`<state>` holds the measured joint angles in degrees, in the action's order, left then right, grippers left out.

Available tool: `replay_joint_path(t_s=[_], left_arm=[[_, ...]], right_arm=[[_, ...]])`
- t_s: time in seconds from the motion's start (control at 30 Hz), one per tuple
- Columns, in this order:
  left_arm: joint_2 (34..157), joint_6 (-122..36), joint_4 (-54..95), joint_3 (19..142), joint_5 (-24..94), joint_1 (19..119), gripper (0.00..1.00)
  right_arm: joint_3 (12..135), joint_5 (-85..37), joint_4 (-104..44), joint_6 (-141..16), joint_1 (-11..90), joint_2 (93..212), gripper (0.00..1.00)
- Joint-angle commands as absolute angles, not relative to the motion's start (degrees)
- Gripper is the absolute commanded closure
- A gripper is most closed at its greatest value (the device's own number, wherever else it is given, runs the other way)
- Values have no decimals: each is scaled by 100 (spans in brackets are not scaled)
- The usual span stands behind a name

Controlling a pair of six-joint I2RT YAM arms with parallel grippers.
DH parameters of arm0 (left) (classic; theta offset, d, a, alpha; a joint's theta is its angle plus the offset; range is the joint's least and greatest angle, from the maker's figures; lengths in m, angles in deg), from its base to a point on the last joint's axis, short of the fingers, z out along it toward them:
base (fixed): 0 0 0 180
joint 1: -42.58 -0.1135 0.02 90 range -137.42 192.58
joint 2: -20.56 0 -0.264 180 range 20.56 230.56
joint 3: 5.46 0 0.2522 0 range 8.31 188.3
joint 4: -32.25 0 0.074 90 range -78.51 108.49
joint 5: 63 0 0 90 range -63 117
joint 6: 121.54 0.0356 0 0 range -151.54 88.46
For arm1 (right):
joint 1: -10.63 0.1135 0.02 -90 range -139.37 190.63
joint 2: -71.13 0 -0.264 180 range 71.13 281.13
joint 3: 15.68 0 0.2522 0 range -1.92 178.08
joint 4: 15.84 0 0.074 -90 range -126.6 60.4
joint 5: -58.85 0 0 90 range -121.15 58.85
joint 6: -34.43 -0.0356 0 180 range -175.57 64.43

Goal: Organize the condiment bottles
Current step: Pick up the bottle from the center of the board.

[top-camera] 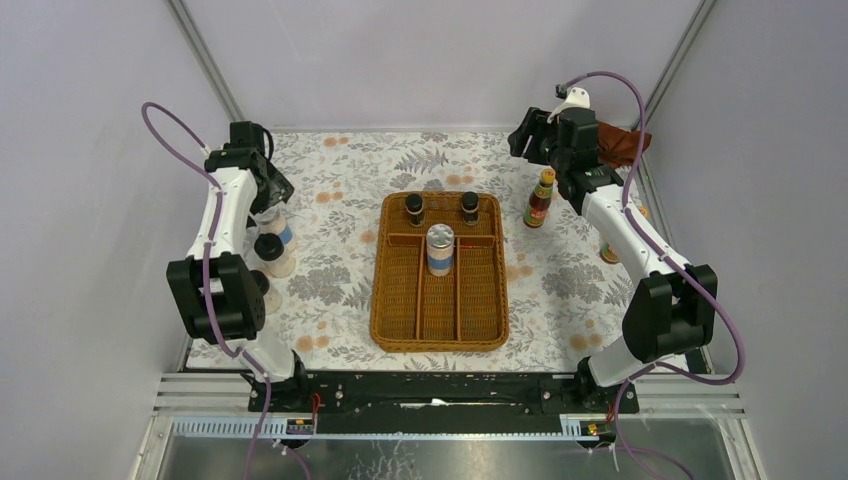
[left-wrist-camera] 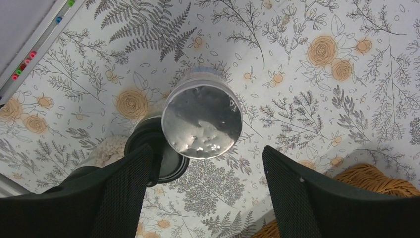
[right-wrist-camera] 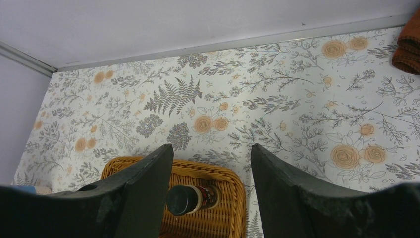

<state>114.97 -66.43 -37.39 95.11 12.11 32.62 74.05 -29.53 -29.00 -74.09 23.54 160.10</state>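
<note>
My left gripper [left-wrist-camera: 205, 156] is spread, empty, above the silver-lidded shaker [left-wrist-camera: 202, 121] left of the wicker tray [left-wrist-camera: 376, 177]. Center on lid, descend straight, don't bump black-lidded jar [left-wrist-camera: 171, 166] just beside.

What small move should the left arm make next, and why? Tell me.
Probably lower the left claw straight down around the silver-lidded shaker. It hangs open over the lid, with gaps on both sides. Mind the black-lidded jar crowding one side.
</note>
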Motion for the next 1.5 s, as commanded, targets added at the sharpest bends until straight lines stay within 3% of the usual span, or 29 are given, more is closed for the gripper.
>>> replay_joint_path(t_s=[0.0, 0.9, 1.17, 1.37, 1.47], left_arm=[[11647, -6678, -3420, 9454, 1337, 3173, 14], [12062, -6549, -3199, 9492, 1613, 2916, 18], [12129, -6496, -3103, 9471, 1818, 2862, 43], [12103, -6502, -3031, 9356, 1956, 2865, 98], [12091, -6502, -3008, 9338, 2078, 2869, 100]], right_arm=[[7505, -2908, -2743, -7303, 2317, 15923, 34], [7735, -2968, -2755, -7192, 2320, 16301, 34], [7796, -2988, -2758, -7175, 2313, 16377, 34], [7845, -2998, -2766, -7172, 2320, 16403, 34], [7882, -2990, -2782, -7183, 2318, 16412, 34]])
